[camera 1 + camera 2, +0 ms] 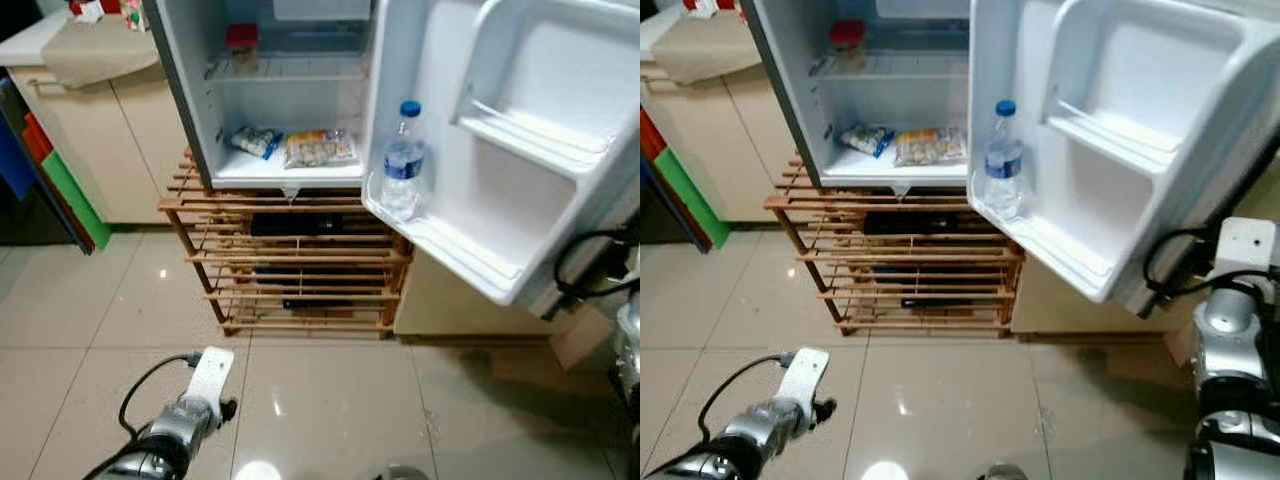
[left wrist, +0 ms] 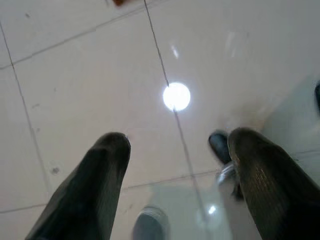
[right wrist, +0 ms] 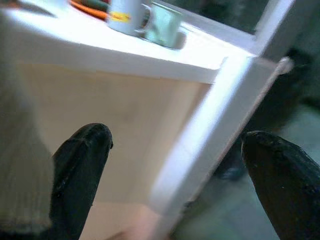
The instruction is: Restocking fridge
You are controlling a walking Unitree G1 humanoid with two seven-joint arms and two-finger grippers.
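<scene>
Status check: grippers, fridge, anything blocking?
Left gripper open, empty, over floor tiles. Right gripper open, empty. White mini fridge open; clear water bottle, blue cap in door shelf. No obstruction seen.

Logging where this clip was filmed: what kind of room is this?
Probably a home kitchen corner: an open mini fridge with a water bottle in its door, on a wooden rack, beside cabinets.

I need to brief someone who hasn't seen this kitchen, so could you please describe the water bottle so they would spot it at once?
Start at the small white fridge standing open on a wooden rack. Its door swings out to the right, and the water bottle stands upright in the door's lowest shelf. It is clear with a blue cap and label, unlike the food packets inside.
</scene>
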